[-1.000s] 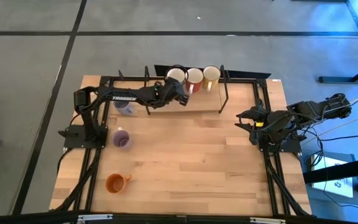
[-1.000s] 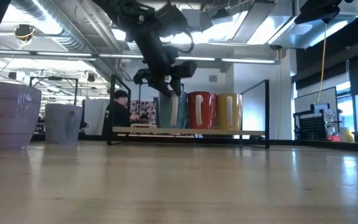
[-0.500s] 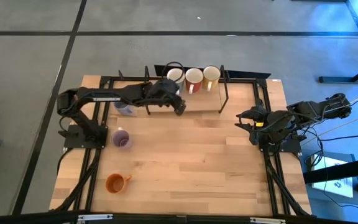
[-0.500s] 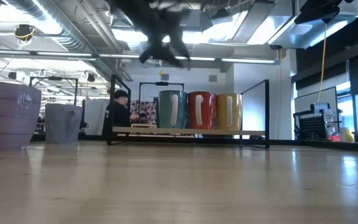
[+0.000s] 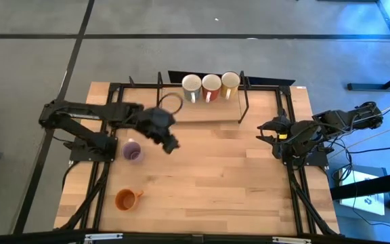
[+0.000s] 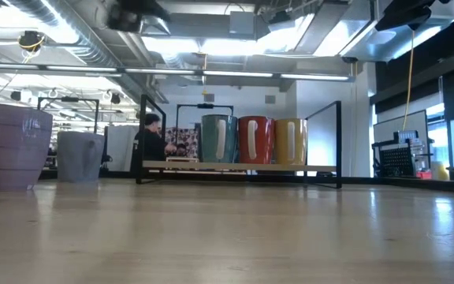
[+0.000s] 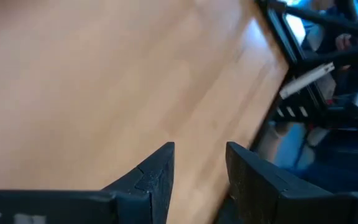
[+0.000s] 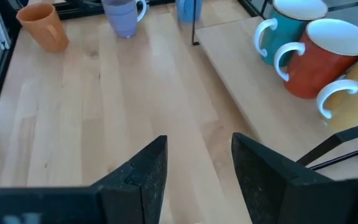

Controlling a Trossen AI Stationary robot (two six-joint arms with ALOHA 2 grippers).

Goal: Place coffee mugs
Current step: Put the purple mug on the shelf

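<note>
High view: wooden table (image 5: 222, 176) across the middle, black frame around it, grey floor beyond. Low wooden shelf (image 5: 212, 112) at the far edge, bracketed by thin black rails. Left arm (image 5: 93, 115) stretched over the left half of the table, left gripper (image 5: 171, 144) above bare wood just beside the purple mug (image 5: 133, 152), not touching it; fingers (image 7: 151, 177) apart in the left wrist view, nothing between them, only tabletop ahead. Right arm (image 5: 337, 122) folded at the right edge, right gripper (image 5: 266, 129) near the shelf's right end, fingers (image 8: 138, 171) parted and empty in the right wrist view. Three mugs side by side on the shelf: teal mug (image 5: 191, 85), red mug (image 5: 212, 83), yellow mug (image 5: 230, 80), all with white insides and white handles, upright, touching or nearly so; same row visible in low view as teal (image 6: 219, 139), red (image 6: 256, 140), yellow (image 6: 291, 140). Light blue mug (image 5: 135, 118) farther back on the left, mostly hidden under the left arm. Orange mug (image 5: 126, 198) alone near the front left corner, handle toward the right, well apart from the others.
</note>
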